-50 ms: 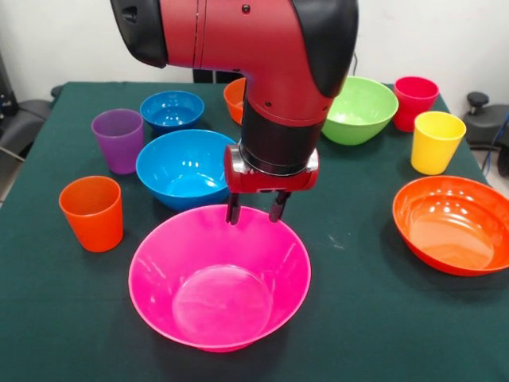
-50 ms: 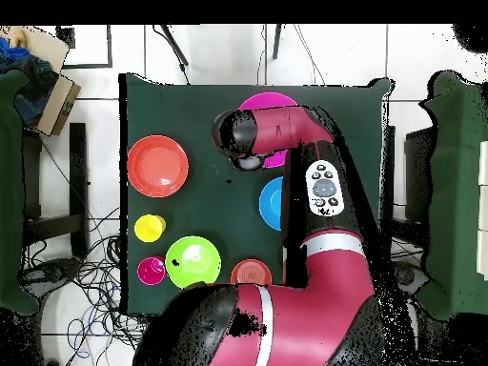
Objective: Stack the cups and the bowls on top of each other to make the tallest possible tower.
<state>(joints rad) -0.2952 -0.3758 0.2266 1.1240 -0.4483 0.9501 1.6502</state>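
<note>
Hand [image 1: 256, 210]: we see it open, fingers apart, at the pink bowl's [image 1: 219, 278] far rim.
Blue bowl [image 1: 184, 165]: just behind.

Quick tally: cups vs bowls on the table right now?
Cups: 4: purple, orange, red, yellow.
Bowls: 6: pink, two blue, green, two orange.
Total: 10
</note>
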